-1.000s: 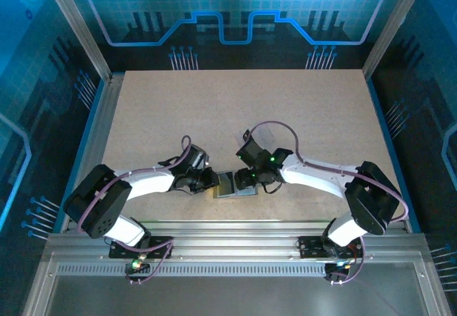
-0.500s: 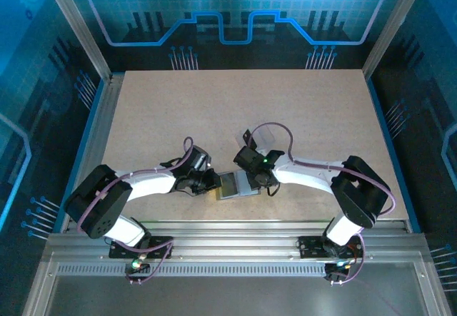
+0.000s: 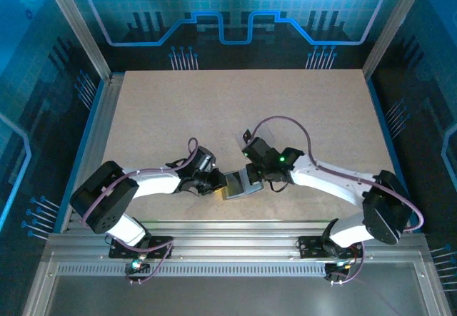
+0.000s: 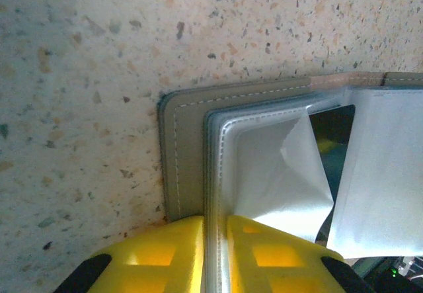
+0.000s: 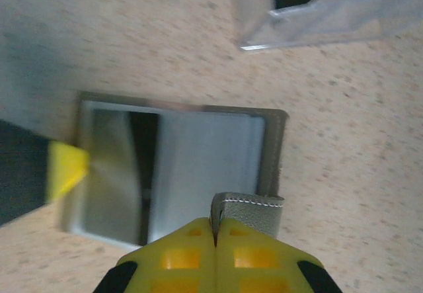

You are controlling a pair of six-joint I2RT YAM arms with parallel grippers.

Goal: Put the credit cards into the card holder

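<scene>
Holder (image 3: 235, 185) lies open on the table (image 4: 99, 75), close to the near edge, between the two arms. Left gripper (image 4: 215, 225) is clamped on the edge of the clear sleeves (image 4: 264, 167), with the stack pinched between its yellow fingers. Right gripper (image 5: 215, 228) is closed tight on the stitched grey cover (image 5: 251, 208) at the opposite side; that part of the cover appears raised off the table. A dark rectangle, likely a black card (image 4: 334, 131), sits in or under one sleeve; I can't tell which. Clear box (image 5: 310, 12) stands beyond the holder, apart from it.

Handling, my judgement: the holder is light and floppy. The cover bends at a pinch, and the sleeves are thin, slick film that curls and clings. It probably won't stay open unaided, so a hold at each side makes sense. Best purchase is the stitched cover rim, since the film could slip or crease. The card looks stiff and thin, hard to lift from flat. Take it by a short edge and feed it square to the pocket mouth.
</scene>
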